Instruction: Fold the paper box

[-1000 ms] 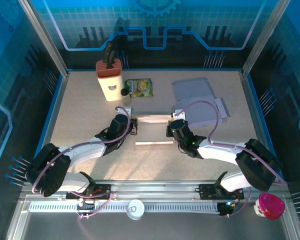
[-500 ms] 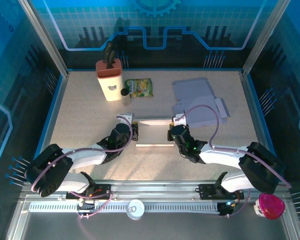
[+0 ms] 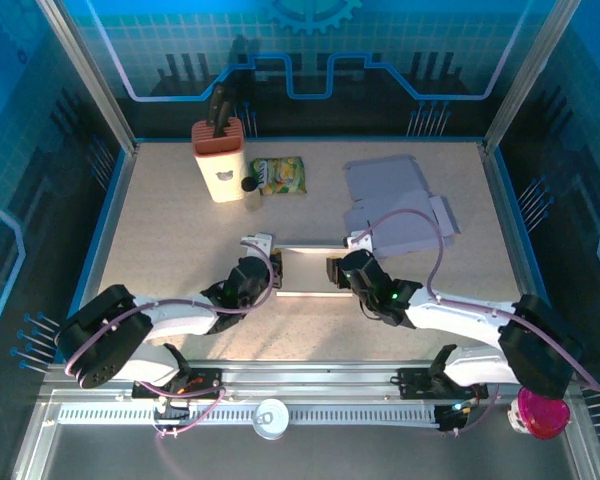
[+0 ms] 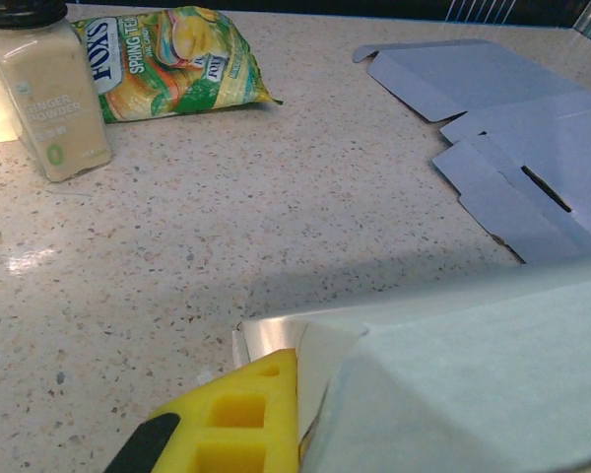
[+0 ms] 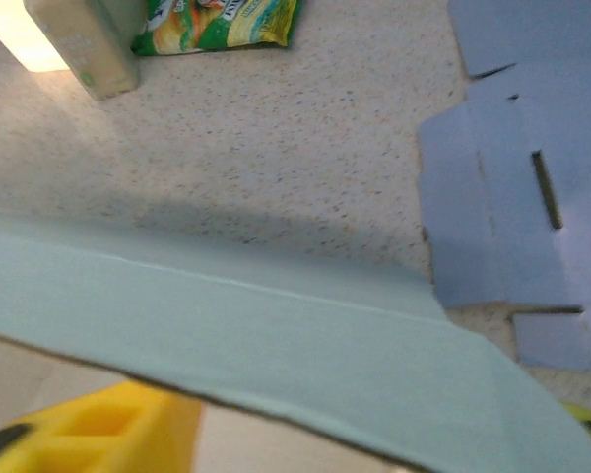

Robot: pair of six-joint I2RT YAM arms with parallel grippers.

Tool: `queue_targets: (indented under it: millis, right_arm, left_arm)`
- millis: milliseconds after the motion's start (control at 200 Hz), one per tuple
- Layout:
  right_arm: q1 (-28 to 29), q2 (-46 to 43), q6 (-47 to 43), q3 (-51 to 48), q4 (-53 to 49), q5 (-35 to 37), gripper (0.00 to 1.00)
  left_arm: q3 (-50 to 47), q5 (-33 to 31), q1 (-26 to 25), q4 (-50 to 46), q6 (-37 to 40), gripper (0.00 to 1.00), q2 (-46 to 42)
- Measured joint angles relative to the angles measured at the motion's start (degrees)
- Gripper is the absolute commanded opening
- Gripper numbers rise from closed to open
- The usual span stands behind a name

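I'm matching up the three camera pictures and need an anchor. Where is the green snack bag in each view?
Top external: the green snack bag lies toward the back, left of centre.
Left wrist: it is at the upper left, reaching the top edge.
Right wrist: it is at the top edge, left of centre, partly cut off.
Shared landmark: the ginger powder jar stands just left of the bag in every view.

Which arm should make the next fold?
Probably the right: the left gripper is clamped on the paper box, holding it, while the right gripper sits open at its other end.
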Motion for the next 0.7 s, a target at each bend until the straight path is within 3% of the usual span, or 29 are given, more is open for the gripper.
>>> queue_targets:
  millis: [205, 700]
  right_arm:
    - [0.13, -6.01, 4.72, 0.63, -7.61, -8.17, 0.85]
    - [0.07, -17.03, 10.43, 6.82, -22.18, -23.04, 0.98]
  left_arm:
    - [-0.02, -0.22, -0.48, 0.00, 0.00, 0.00, 0.00]
    - [-0.02, -0.44, -1.20, -0.68, -0.02, 0.00, 0.02]
